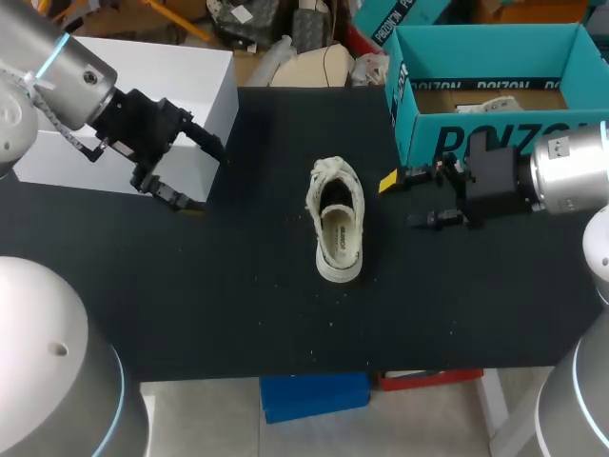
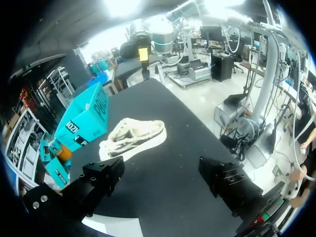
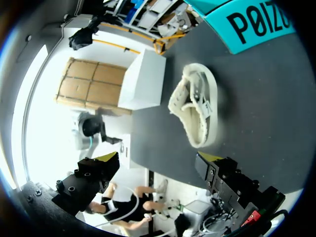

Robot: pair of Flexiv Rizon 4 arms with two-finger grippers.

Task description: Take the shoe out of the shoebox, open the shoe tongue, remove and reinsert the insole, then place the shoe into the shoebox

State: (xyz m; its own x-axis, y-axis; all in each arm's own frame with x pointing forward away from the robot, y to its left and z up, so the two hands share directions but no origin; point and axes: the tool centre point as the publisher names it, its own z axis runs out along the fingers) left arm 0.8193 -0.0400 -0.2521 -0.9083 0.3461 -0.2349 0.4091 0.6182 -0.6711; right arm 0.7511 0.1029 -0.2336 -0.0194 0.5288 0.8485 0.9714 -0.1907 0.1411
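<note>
Shoe (image 1: pixel 337 231) on table (image 1: pixel 238 314), outside shoebox (image 1: pixel 495 138)

left arm (image 1: pixel 57 76) from the left, left hand (image 1: pixel 195 171) spread wide, right arm (image 1: pixel 571 171) from the right, right hand (image 1: pixel 404 200) likewise spread (both pointing inward)

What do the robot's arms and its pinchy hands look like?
The left arm and right arm are fat, round silver tubes with thin light-blue rings. The black, blocky left end effector and right end effector each have two thin fingers; the right one's fingertips are bright yellow.
</note>
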